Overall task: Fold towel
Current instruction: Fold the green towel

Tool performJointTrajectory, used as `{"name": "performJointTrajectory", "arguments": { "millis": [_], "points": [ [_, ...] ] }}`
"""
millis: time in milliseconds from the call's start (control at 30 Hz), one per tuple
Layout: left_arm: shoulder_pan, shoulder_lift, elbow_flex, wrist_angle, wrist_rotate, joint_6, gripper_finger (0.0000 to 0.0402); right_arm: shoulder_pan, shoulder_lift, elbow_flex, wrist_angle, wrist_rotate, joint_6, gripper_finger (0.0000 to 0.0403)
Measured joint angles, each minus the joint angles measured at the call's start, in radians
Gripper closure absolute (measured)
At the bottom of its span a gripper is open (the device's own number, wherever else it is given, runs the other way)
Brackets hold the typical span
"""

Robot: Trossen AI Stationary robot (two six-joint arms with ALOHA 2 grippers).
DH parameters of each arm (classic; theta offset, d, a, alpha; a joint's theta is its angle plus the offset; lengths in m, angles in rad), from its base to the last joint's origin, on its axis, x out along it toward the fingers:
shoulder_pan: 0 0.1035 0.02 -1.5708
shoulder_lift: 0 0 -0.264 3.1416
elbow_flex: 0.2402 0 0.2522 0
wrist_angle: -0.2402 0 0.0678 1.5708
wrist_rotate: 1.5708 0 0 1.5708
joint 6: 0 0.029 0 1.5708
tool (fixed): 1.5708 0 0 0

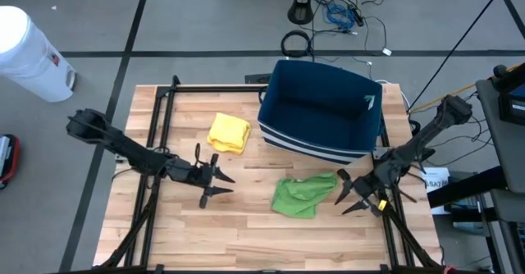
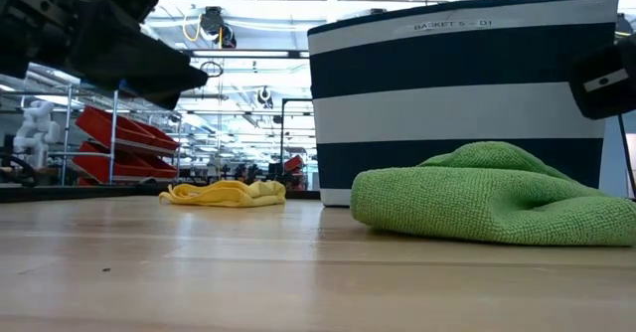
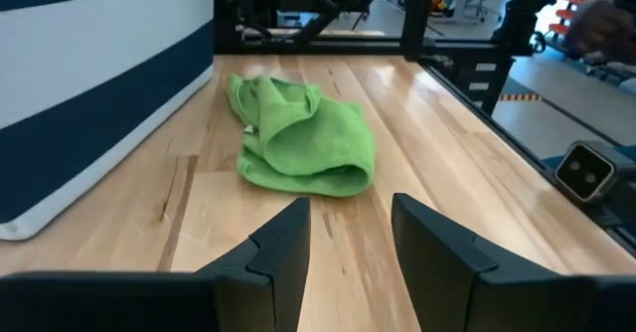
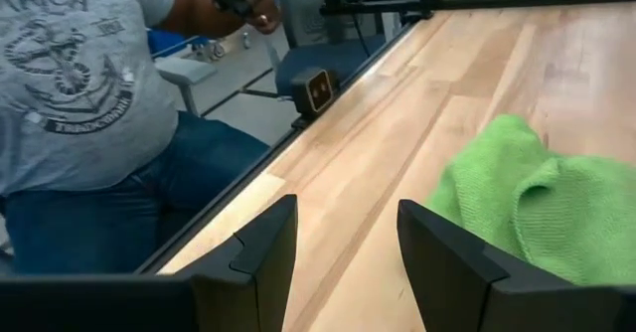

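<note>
A crumpled green towel (image 1: pixel 305 195) lies in a heap on the wooden table, in front of the basket; it also shows in the low view (image 2: pixel 487 193). My left gripper (image 1: pixel 227 184) hovers open to the towel's left, its fingers pointing at the green towel (image 3: pixel 303 138) from a short way off. My right gripper (image 1: pixel 345 194) is open just right of the towel, whose edge (image 4: pixel 537 203) shows beside its fingers. Neither gripper touches the cloth. A yellow towel (image 1: pixel 229 132) lies folded farther back on the left.
A navy and white striped basket (image 1: pixel 321 110) stands at the table's far side, right behind the green towel. A person (image 4: pixel 89 93) sits beyond the table's edge in the right wrist view. Bare wood lies along the near edge (image 1: pixel 246 241).
</note>
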Motion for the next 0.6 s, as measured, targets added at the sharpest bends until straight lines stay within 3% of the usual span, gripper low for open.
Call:
{"name": "performJointTrajectory", "arguments": {
  "millis": [367,600],
  "points": [
    [-0.009,0.199,0.068,0.068,-0.01,-0.046,0.0252,0.0,0.283,0.0,0.238,0.008,0.008,0.0241],
    [-0.012,0.245,0.103,0.067,-0.01,-0.047,0.0252,0.0,0.45,0.001,0.371,0.02,0.059,0.0241]
  ]
}}
